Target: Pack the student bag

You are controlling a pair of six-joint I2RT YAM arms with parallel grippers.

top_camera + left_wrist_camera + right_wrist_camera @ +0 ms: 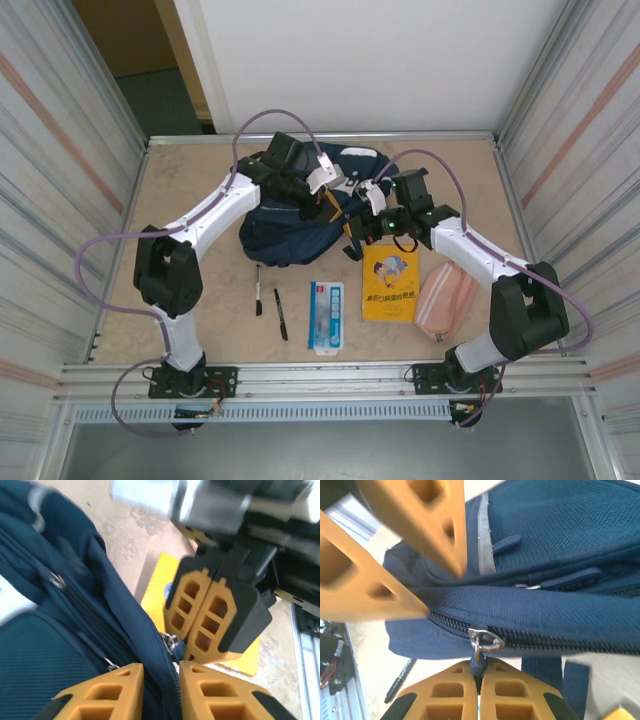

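The right gripper (480, 674) was clamped on the dark zipper pull (477, 661) of the student bag (285, 230). The pull hung from the slider on the bag's main zip. Just beside it, the left gripper (161, 676) stood with its jaws apart, a fold of the blue fabric between them. The bag lay on the table (180, 180) near the middle of the far edge. A yellow book (390, 283) and a pink pouch (447, 300) lay nearer the near right corner.

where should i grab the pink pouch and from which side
Across the narrow middle of the pouch, straight down from above. It lies flat on the table, long axis running roughly near to far, so the jaws span its short width; the book sits close on its left.
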